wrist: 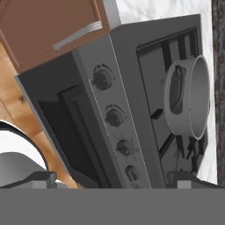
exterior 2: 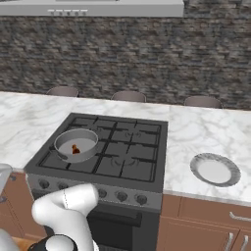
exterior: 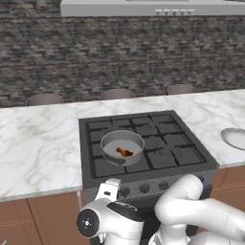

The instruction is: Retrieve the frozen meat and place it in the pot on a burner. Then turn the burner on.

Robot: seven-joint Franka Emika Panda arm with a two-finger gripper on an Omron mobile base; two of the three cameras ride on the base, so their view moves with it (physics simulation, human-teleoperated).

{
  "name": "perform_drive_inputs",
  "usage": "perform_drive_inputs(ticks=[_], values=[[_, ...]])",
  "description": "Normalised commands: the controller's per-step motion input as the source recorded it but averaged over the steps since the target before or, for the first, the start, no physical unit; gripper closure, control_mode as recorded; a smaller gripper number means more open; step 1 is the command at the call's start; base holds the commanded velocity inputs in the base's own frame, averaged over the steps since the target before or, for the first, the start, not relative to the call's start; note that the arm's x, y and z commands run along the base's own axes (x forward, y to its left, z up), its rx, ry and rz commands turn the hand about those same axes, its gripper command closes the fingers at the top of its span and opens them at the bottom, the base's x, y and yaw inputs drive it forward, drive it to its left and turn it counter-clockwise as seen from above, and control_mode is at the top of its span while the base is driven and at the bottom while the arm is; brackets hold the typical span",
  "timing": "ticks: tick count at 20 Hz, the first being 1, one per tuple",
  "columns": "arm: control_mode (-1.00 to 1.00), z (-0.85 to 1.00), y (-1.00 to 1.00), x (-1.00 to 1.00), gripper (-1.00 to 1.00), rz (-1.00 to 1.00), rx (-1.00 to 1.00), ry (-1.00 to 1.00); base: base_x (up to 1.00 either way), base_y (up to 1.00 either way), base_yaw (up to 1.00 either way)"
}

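The frozen meat [exterior: 124,152] is lying inside the pot [exterior: 122,146], which is sitting on the front-left burner [exterior 2: 73,156] of the cooktop [exterior: 143,143]. The gripper [wrist: 114,181] is hanging low before the stove front, jaws spread wide and holding nothing.

Risk: the row of knobs [wrist: 115,116] looks identical, so the fingers may be turning one that feeds another burner.

Count: one pot, one meat chunk, one dish [exterior 2: 214,170], apparently six knobs.
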Motion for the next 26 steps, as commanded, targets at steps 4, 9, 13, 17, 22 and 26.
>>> perform_drive_inputs(ticks=[4, 9, 13, 17, 22, 26], values=[[1.00, 0.00, 0.00, 0.00, -1.00, 0.00, 0.00, 0.00, -0.23, -0.32, -0.01], [1.00, 0.00, 0.00, 0.00, -1.00, 0.00, 0.00, 0.00, -0.39, -0.41, -0.04], [1.00, 0.00, 0.00, 0.00, -1.00, 0.00, 0.00, 0.00, -0.39, -0.40, -0.03], [1.00, 0.00, 0.00, 0.00, -1.00, 0.00, 0.00, 0.00, -0.24, -0.42, -0.02], [1.00, 0.00, 0.00, 0.00, -1.00, 0.00, 0.00, 0.00, 0.00, -0.40, 0.00], [1.00, 0.00, 0.00, 0.00, -1.00, 0.00, 0.00, 0.00, 0.00, -0.30, 0.00]])
